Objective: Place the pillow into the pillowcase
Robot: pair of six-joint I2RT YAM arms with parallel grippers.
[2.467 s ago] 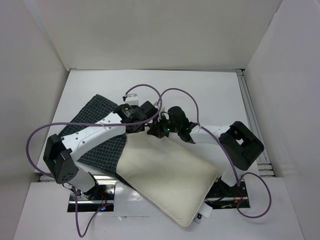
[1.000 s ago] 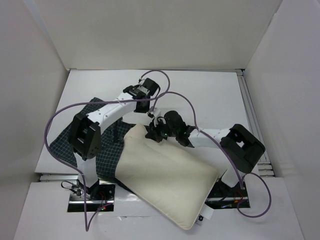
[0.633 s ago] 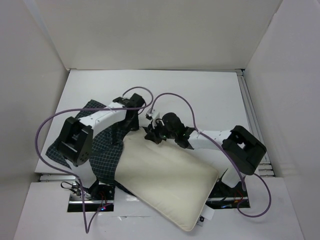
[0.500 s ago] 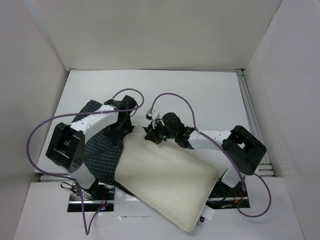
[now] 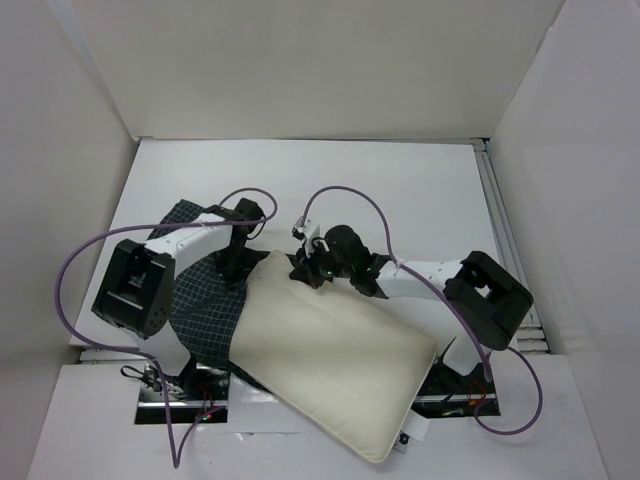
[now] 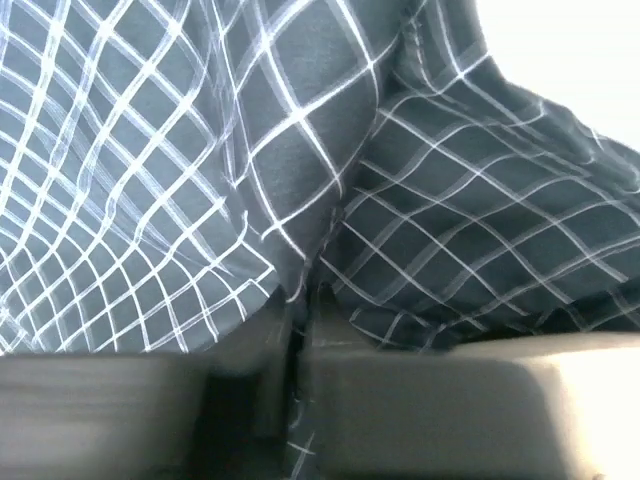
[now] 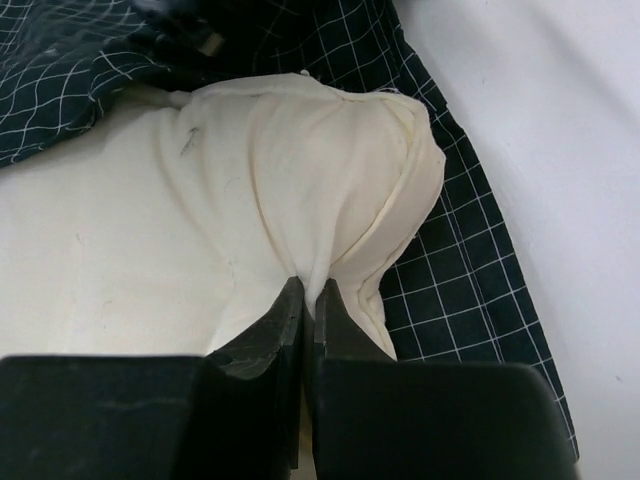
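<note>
The cream pillow (image 5: pixel 335 350) lies slanted across the near half of the table, and its near corner overhangs the front edge. Its far-left corner rests on the dark checked pillowcase (image 5: pixel 200 300), which spreads out to the left. My right gripper (image 7: pixel 309 290) is shut on a pinched fold of that pillow (image 7: pixel 150 250) corner, with the pillowcase (image 7: pixel 450 270) beneath it. My left gripper (image 6: pixel 300 310) is down on the pillowcase (image 6: pixel 450 230) just left of that corner, its jaws nearly together with checked cloth between them. From above, the left gripper (image 5: pixel 236 262) sits close to the right gripper (image 5: pixel 303 270).
White walls (image 5: pixel 60 150) close in the table (image 5: pixel 400 180) on three sides. Purple cables (image 5: pixel 345 192) loop above both arms. The left arm's elbow (image 5: pixel 135 290) hangs over the pillowcase, and the right arm's elbow (image 5: pixel 490 295) stands at the right edge.
My left arm swung back from the far middle of the table to the left and came down on the pillowcase beside the pillow corner, its jaws closing on cloth. The right gripper kept its hold.
</note>
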